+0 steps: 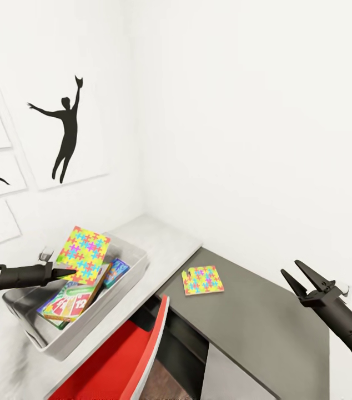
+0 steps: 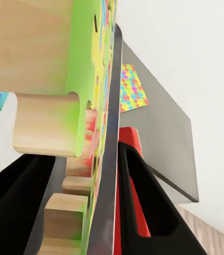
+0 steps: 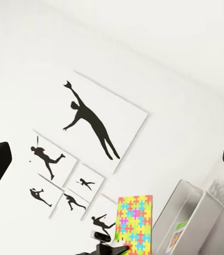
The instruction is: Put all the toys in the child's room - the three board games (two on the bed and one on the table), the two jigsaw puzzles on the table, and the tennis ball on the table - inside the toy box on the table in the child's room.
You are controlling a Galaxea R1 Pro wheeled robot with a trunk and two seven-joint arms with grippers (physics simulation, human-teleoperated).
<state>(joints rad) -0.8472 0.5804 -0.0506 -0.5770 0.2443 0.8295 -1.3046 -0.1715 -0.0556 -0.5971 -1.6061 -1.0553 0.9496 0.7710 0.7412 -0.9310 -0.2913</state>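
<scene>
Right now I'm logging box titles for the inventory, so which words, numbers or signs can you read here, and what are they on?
"12": on a red patch of the large board game lying in the toy box; my best reading.
Title band on that cover: too blurred to read.
Small blue board game: print too small to read.
Jigsaw puzzles and wall pictures: no text, only pattern and silhouettes.

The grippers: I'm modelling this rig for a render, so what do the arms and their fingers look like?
Both arms are matte black to dark grey, rounded cylindrical segments. The right gripper has two slim, tapering, pointed black fingers in a V from a blocky wrist. The left gripper looks narrow and dark; close up its fingers are smooth black. No cables or markings visible.
</scene>
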